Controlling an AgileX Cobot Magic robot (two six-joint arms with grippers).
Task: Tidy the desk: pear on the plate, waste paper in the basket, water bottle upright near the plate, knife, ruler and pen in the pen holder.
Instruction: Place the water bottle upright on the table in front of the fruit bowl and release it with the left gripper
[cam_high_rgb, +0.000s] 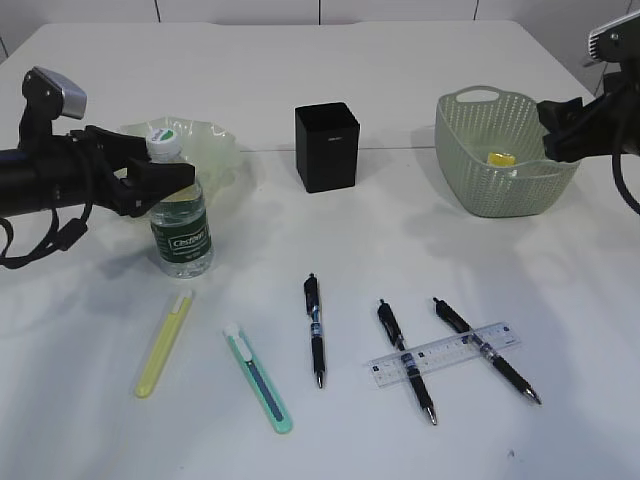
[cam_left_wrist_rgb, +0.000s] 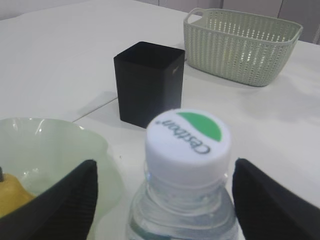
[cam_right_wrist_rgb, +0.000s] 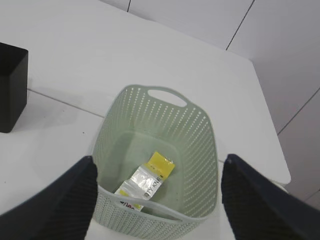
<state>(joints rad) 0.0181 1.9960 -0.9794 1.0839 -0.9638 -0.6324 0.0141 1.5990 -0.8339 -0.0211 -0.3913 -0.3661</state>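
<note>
Beside the ruffled glass plate (cam_high_rgb: 215, 140), the left gripper (cam_left_wrist_rgb: 165, 200) straddles, unclenched, the clear ribbed water bottle (cam_high_rgb: 180, 220).

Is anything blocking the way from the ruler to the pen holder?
Two black pens lie across the ruler, pinning it. Beyond them, the desk up to the pen holder is bare and the holder's mouth looks open.
</note>
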